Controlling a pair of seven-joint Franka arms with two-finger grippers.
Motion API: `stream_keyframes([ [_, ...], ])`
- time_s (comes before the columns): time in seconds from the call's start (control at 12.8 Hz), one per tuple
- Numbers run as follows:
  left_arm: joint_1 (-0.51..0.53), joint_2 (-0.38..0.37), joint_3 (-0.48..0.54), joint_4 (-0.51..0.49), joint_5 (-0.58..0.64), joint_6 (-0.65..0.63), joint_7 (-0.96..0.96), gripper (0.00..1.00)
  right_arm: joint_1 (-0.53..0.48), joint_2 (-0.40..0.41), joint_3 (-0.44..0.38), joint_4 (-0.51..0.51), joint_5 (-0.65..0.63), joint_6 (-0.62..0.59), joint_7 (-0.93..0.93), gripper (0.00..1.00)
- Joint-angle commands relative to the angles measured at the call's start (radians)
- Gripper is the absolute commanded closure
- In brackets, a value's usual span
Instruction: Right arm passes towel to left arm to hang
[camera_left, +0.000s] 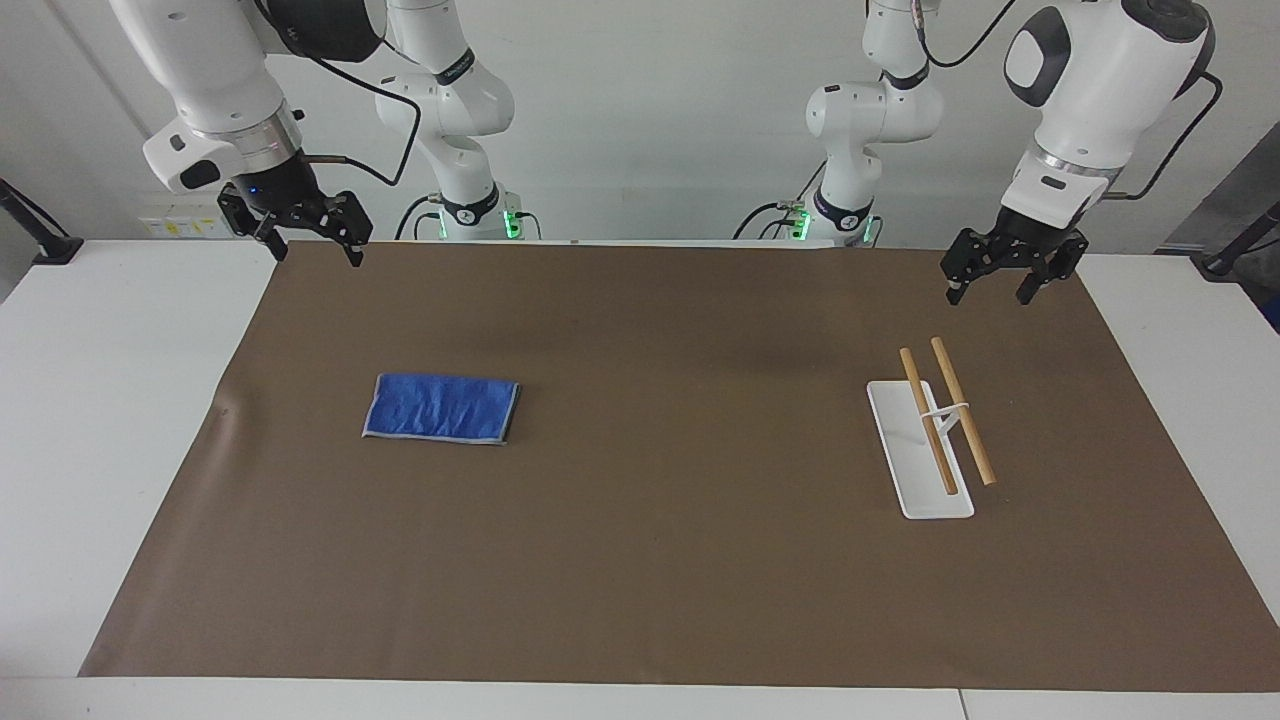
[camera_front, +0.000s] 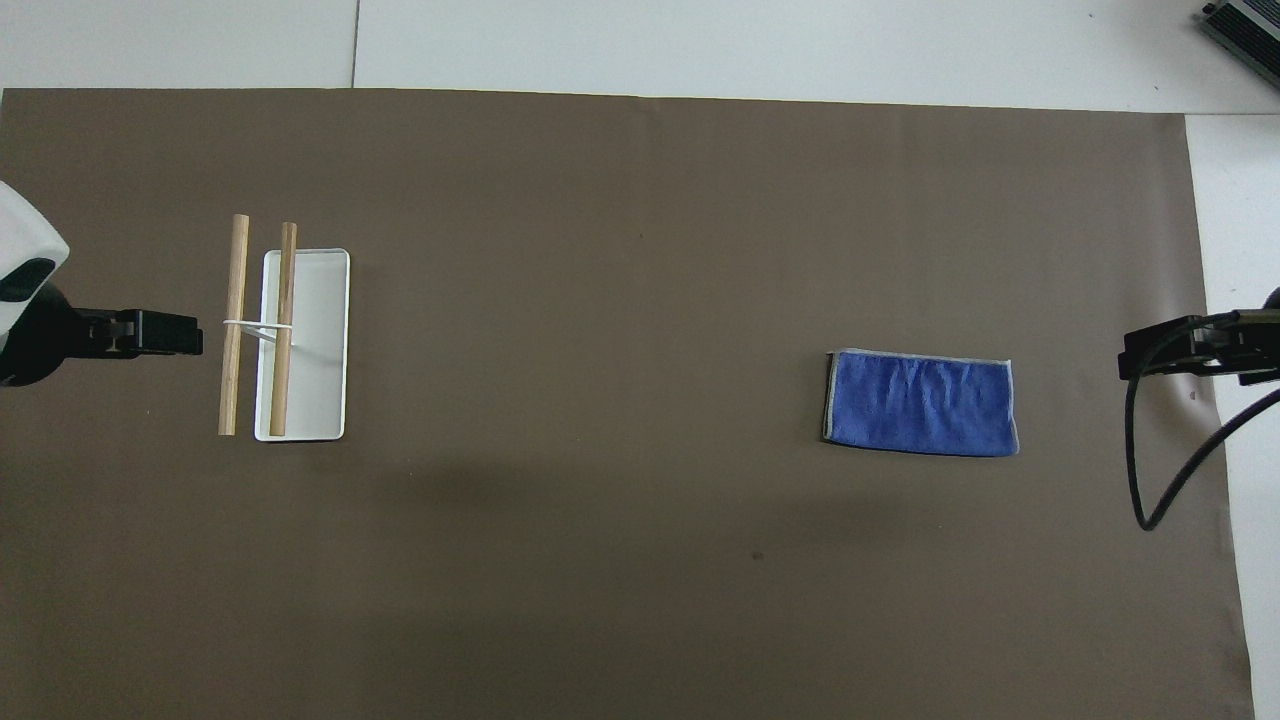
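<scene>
Two wooden rods (camera_left: 947, 412) over white tray (camera_left: 905, 460)

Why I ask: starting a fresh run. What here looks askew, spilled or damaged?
Nothing stands out. The towel lies folded flat on the brown mat toward the right arm's end; the rack stands upright on its white tray toward the left arm's end. Only a slight wrinkle marks the mat's edge near the towel.

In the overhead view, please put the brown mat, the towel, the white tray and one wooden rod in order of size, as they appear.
1. Brown mat, by far the largest.
2. Towel and white tray: they look alike, so no order between them.
3. One wooden rod, the smallest in area; it is raised, which makes it appear slightly larger.
</scene>
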Motion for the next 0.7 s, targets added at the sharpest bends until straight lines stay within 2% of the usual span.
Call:
stream_keyframes([
  [0.0,0.007,-0.002,-0.003,0.002,-0.01,-0.017,-0.002,0.0,-0.007,-0.027,0.002,-0.031,0.001,0.008,-0.009,0.0],
  [0.23,0.007,-0.002,-0.003,0.002,-0.01,-0.017,-0.002,0.0,-0.013,-0.047,0.002,-0.077,0.001,0.019,-0.011,0.0],
  [0.62,0.007,-0.002,-0.003,0.002,-0.01,-0.017,-0.002,0.0,-0.01,-0.11,0.0,-0.238,0.001,0.204,-0.011,0.0],
])
